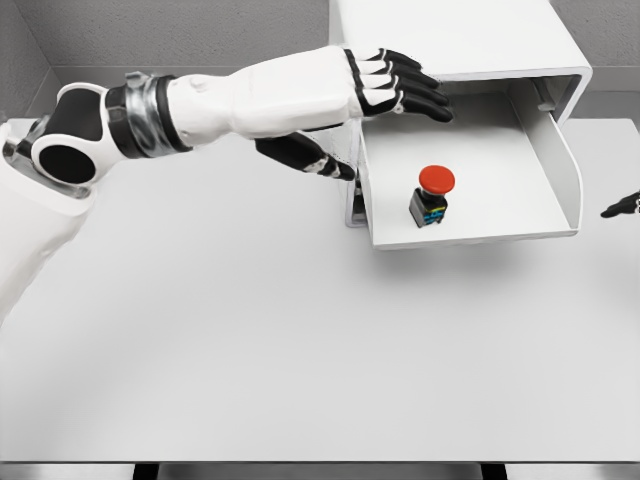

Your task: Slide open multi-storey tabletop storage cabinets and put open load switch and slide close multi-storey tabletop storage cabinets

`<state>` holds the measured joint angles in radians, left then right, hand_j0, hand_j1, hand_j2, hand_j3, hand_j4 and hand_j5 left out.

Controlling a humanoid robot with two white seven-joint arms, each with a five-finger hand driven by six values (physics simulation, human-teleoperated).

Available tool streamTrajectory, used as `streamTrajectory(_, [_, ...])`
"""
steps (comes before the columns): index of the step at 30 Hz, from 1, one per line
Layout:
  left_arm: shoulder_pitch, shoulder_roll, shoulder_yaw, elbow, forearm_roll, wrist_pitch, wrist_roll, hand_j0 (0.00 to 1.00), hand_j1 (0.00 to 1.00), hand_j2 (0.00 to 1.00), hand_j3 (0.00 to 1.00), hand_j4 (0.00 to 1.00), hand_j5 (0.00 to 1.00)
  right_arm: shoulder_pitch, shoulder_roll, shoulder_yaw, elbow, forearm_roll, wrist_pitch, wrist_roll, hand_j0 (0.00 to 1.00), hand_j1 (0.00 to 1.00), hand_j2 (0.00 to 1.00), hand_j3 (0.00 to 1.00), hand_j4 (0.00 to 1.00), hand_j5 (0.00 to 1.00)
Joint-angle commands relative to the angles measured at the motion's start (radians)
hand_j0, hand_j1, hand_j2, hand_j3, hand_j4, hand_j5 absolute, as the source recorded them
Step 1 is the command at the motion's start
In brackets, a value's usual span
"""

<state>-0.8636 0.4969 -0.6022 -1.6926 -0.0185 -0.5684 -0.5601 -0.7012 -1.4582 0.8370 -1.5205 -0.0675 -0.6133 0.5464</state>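
Observation:
A white multi-storey cabinet (455, 35) stands at the back of the table, its drawer (560, 160) pulled out toward me. Inside the drawer sits the load switch (432, 195), a black box with a red mushroom button on top. My left hand (400, 85) reaches in from the left and hovers over the drawer's back left corner, fingers stretched flat and holding nothing; its thumb (310, 158) hangs beside the drawer's left wall. Only the dark fingertips (622, 207) of my right hand show at the right edge.
The white table (300, 350) spreads in front of the cabinet, with its front edge near the bottom of the view. Grey walls stand behind the cabinet.

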Motion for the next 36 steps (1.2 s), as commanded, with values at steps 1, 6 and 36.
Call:
streamTrajectory(1, [0.000,0.187,-0.022,-0.071,0.207,0.001,0.000,1.00,1.00,1.00,1.00,1.00,1.00,0.000,-0.001,-0.021,-0.046,-0.008,0.002,-0.002,1.00,1.00,1.00,1.00,1.00,1.00])
streamTrajectory(6, [0.011,0.339,-0.076,-0.071,0.333,-0.013,-0.001,1.00,1.00,1.00,1.00,1.00,1.00,0.002,-0.019,-0.056,-0.033,-0.006,0.002,0.001,1.00,1.00,1.00,1.00,1.00,1.00])
streamTrajectory(36, [0.063,0.433,-0.077,-0.071,0.365,-0.034,-0.001,1.00,1.00,1.00,1.00,1.00,1.00,0.065,0.116,-0.124,-0.144,-0.031,0.002,-0.135,1.00,1.00,1.00,1.00,1.00,1.00])
